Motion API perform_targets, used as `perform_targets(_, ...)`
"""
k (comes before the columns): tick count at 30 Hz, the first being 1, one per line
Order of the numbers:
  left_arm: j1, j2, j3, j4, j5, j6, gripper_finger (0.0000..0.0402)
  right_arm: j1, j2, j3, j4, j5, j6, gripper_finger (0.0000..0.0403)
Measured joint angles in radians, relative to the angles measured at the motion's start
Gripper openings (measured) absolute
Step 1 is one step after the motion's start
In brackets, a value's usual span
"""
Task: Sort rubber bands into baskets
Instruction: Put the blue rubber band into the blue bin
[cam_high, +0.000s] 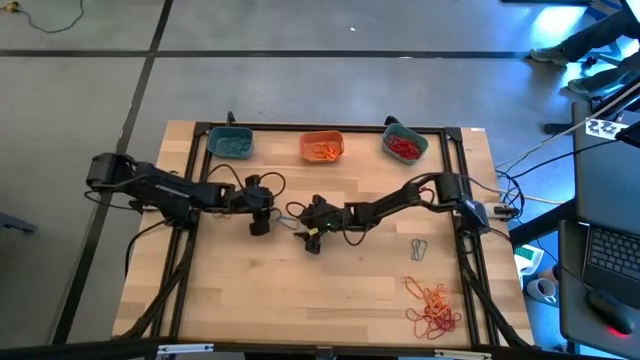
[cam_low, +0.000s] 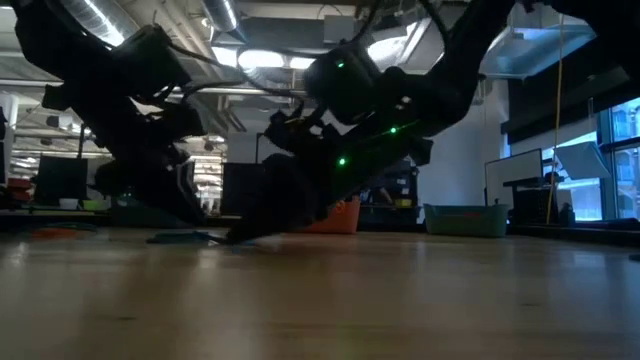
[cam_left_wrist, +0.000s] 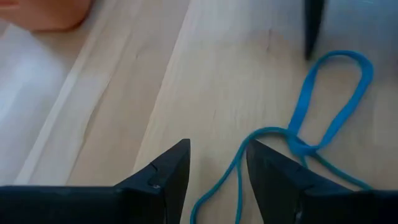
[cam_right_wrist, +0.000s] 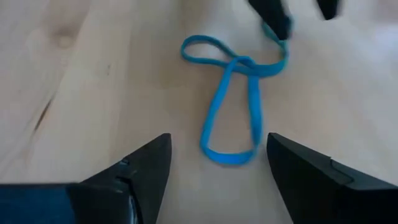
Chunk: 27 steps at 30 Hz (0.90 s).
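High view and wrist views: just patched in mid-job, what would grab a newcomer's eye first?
Both arms meet at mid-table, the left tool and right tool open around a blue band twisted into loops and lying flat on the wood. Three baskets line the far edge: teal, orange and teal. A tangle of orange and red bands sits at the near right corner.

In the left wrist view the blue rubber band (cam_left_wrist: 323, 106) runs off the bottom edge between the left gripper (cam_left_wrist: 217, 163) fingers, and the orange basket (cam_left_wrist: 50, 15) is cropped to a blurred corner. In the low view the dark arms hide most of that basket (cam_low: 343, 216). From above, the heap of orange bands (cam_high: 433, 308) is too tangled to count
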Motion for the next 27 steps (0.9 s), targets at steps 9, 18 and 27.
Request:
perform_targets(9, 0.015, 0.012, -0.029, -0.002, -0.001, -0.029, 0.0155, -0.001, 0.018, 0.029, -0.057, 0.021, -0.020, 0.0151)
perform_targets(18, 0.033, 0.011, -0.092, 0.108, 0.000, -0.024, 0.0155, 0.003, -0.001, 0.028, -0.104, 0.035, -0.118, 0.0012)
perform_targets(27, 0.087, 0.011, -0.092, 0.084, -0.009, -0.054, 0.0155, 0.075, -0.089, 0.024, -0.343, 0.207, -0.171, 0.0006)
